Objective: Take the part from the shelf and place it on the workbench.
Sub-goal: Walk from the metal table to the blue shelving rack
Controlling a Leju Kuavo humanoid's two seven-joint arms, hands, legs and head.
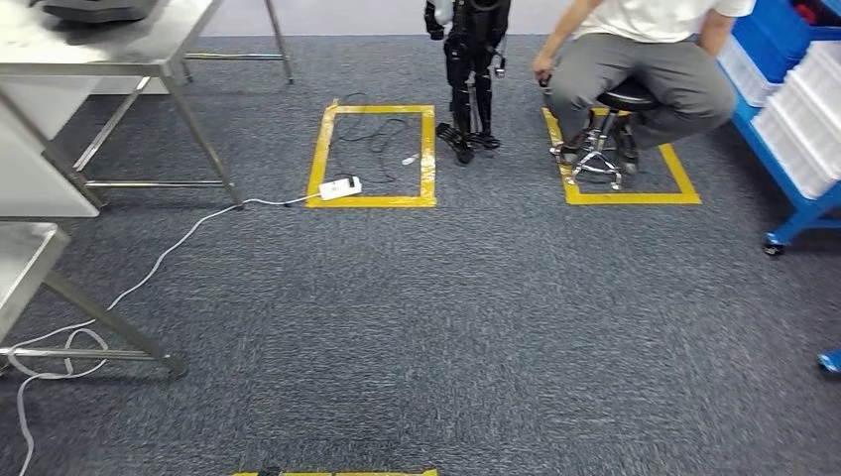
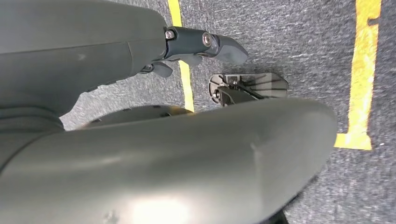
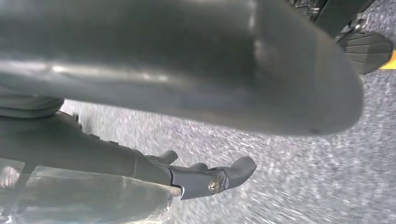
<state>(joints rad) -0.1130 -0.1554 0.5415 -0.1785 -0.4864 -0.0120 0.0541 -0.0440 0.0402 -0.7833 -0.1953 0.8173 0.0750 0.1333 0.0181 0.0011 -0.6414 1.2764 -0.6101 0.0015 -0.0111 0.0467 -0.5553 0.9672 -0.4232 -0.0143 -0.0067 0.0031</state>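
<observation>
Our left hand hangs over grey carpet, holding nothing, fingers apart. Our right hand is also empty.

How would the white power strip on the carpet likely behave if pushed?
The power strip looks flat and boxy, so it would probably slide rather than roll. Its white cable lies in loose curves, so likely floppy, dragging behind.

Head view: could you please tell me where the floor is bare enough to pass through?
The grey carpet is bare from the two yellow squares down to the near tape strip. Crowded: table legs and white cable on the left, power strip, seated person's stool.
</observation>
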